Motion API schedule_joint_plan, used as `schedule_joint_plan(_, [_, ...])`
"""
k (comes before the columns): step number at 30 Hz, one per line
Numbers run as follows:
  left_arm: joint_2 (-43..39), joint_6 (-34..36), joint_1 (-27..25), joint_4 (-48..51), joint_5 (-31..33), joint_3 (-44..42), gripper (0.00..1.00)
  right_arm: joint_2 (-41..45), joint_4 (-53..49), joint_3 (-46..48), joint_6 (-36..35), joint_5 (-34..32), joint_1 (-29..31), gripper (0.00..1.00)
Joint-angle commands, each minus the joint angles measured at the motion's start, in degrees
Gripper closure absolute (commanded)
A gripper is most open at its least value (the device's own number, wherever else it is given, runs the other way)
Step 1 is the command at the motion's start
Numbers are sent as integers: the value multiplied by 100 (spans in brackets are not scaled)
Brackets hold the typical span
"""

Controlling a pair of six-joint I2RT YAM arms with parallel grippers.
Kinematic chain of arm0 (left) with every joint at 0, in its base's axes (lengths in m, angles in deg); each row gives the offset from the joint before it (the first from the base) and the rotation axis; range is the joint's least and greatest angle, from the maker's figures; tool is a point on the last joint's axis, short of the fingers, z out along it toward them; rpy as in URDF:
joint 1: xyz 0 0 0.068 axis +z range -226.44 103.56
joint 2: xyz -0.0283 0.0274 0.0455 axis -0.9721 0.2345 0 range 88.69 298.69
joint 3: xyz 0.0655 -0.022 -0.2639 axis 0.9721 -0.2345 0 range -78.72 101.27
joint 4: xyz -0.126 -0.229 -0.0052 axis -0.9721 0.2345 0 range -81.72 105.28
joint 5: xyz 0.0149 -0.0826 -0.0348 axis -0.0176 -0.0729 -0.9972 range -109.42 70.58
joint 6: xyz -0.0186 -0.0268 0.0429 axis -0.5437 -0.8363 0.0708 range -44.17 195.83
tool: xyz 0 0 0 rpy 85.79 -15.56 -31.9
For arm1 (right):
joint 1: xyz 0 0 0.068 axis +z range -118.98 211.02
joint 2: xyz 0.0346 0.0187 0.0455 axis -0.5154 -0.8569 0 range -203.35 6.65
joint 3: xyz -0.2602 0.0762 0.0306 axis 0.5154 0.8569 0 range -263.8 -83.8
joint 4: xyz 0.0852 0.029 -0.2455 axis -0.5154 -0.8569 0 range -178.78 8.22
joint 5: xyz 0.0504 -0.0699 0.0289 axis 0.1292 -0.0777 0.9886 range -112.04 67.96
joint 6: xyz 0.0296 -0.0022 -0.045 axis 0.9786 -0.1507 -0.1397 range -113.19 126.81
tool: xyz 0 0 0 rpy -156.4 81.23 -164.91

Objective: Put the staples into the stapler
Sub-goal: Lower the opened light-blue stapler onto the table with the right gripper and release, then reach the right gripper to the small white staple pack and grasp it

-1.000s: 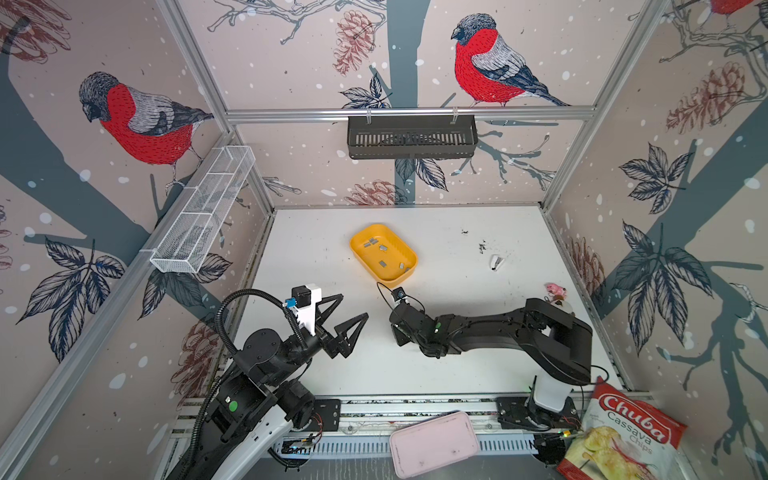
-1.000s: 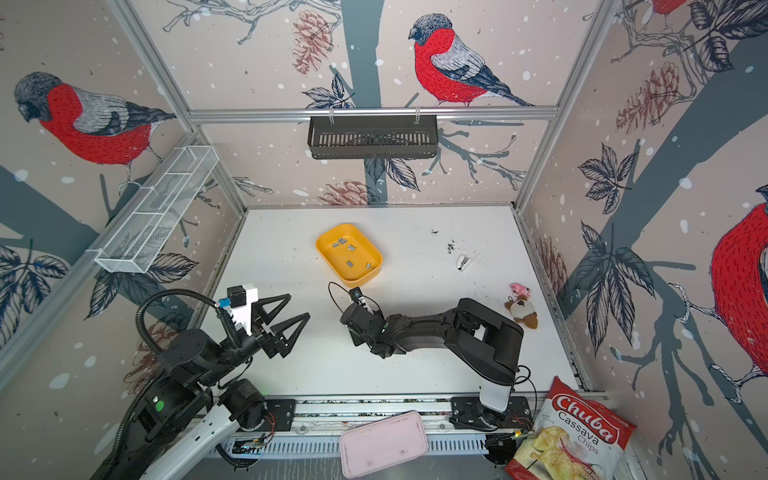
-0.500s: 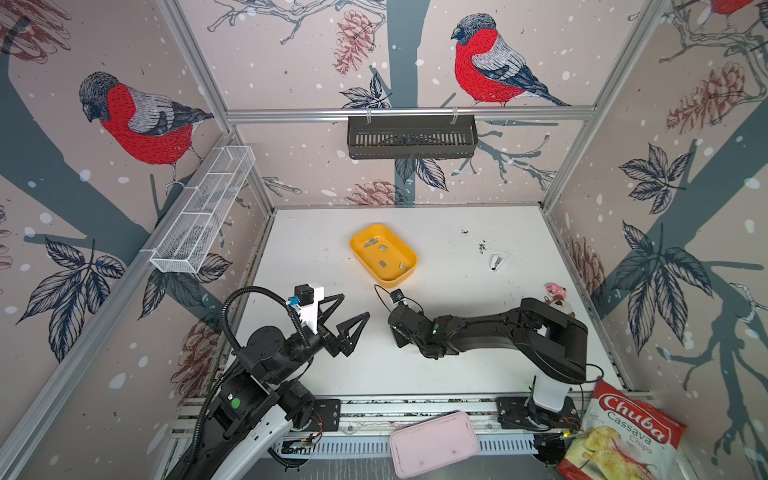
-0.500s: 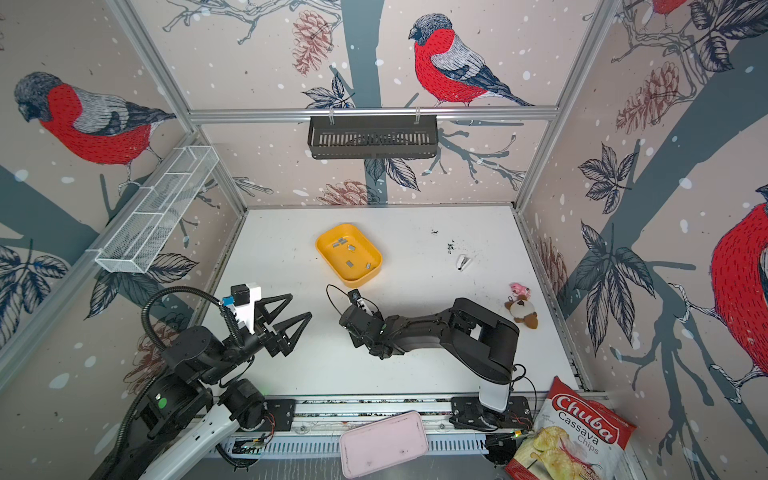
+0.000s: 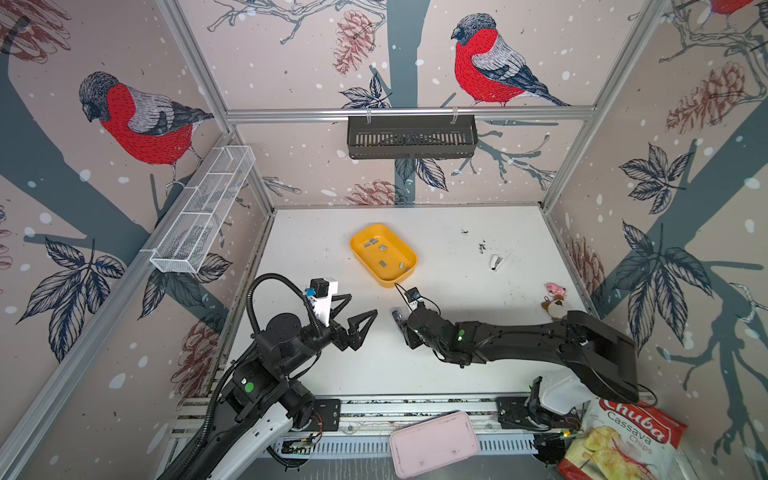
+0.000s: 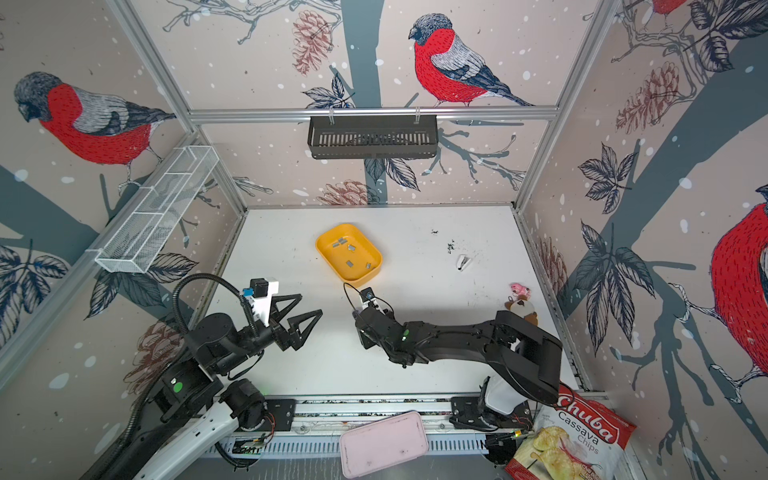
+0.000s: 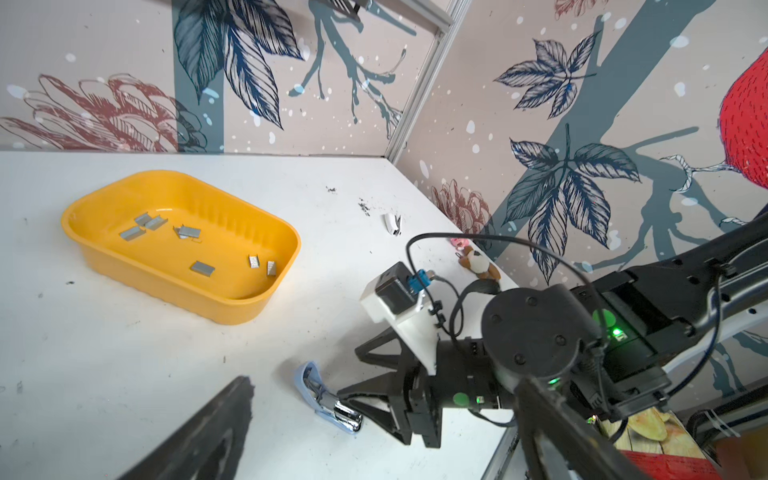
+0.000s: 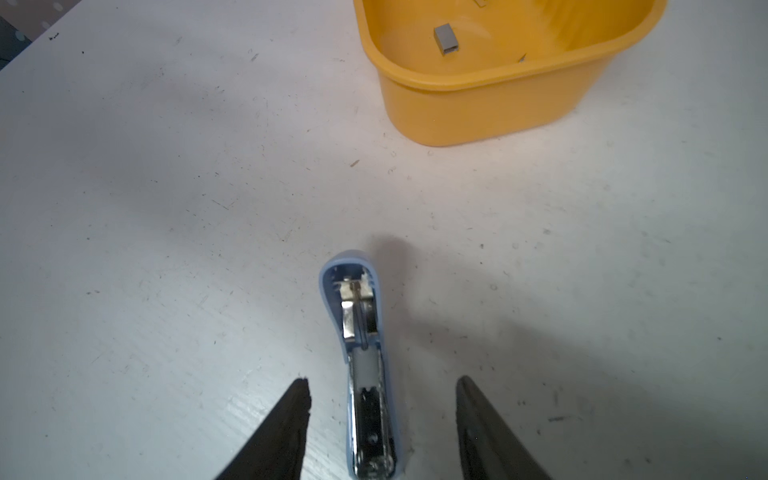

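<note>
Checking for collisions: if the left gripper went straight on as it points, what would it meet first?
Probably the right gripper, whose open fingers flank the stapler; depth is hard to judge.

Yellow tray (image 7: 232,308), grey staples (image 7: 202,268), pale blue stapler (image 8: 368,365), white table (image 8: 166,208)

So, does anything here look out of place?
A plush toy sits at the right edge of the table, unrelated to stapling; dark specks litter the back. The blue stapler lies splayed open.

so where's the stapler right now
In the right wrist view the light blue stapler lies opened on the white table, between the spread fingertips of the right pincer. The yellow tray is just beyond it.
</note>
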Motion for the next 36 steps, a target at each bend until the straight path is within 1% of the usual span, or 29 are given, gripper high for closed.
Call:
schedule_joint_plan(1, [80, -13, 19, -311, -490, -24, 2, 417, 345, 291, 187, -153, -183, 43])
schedule_joint_plan(4, [161, 25, 19, -267, -518, -1, 3, 970, 164, 483, 157, -291, -311, 42])
schedule_joint_plan(6, [182, 1, 19, -300, -540, -18, 3, 1345, -164, 504, 246, -306, -564, 39])
schedule_joint_plan(8, [204, -50, -3, -313, -481, -36, 2, 1863, -445, 574, 276, 4, -1058, 36])
schedule_joint_plan(10, [218, -94, -10, -304, -375, -36, 2, 2303, -660, 634, 255, 427, -1737, 35])
schedule_joint_plan(13, [184, -79, -15, -279, -368, -28, 3, 2786, -810, 704, 105, 643, -2741, 38])
schedule_joint_plan(15, [144, -84, -12, -289, -377, -35, 2, 2909, -748, 777, 42, 751, -3374, 39])
schedule_joint_plan(19, [137, -79, -14, -314, -426, -43, 2, 2797, -803, 666, 84, 1240, -4642, 39])
schedule_joint_plan(22, [224, -72, -11, -383, -599, -63, 2, 2627, -722, 574, 134, 1333, -5221, 39])
schedule_joint_plan(24, [289, -75, -13, -444, -738, -79, 3, 2373, -718, 432, 153, 1562, -5572, 40])
schedule_joint_plan(26, [341, -72, -15, -472, -850, -79, 3, 2086, -796, 221, 91, 1824, -5835, 43])
schedule_joint_plan(28, [358, -102, -15, -511, -908, -106, 2, 1736, -810, 31, 24, 1824, -5971, 44])
schedule_joint_plan(31, [375, -105, -39, -483, -901, -102, 2, 1126, -891, -299, 8, 1782, -6227, 49])
schedule_joint_plan(36, [336, -105, -50, -482, -859, -107, 2, 293, -771, -714, -115, 2045, -6618, 56])
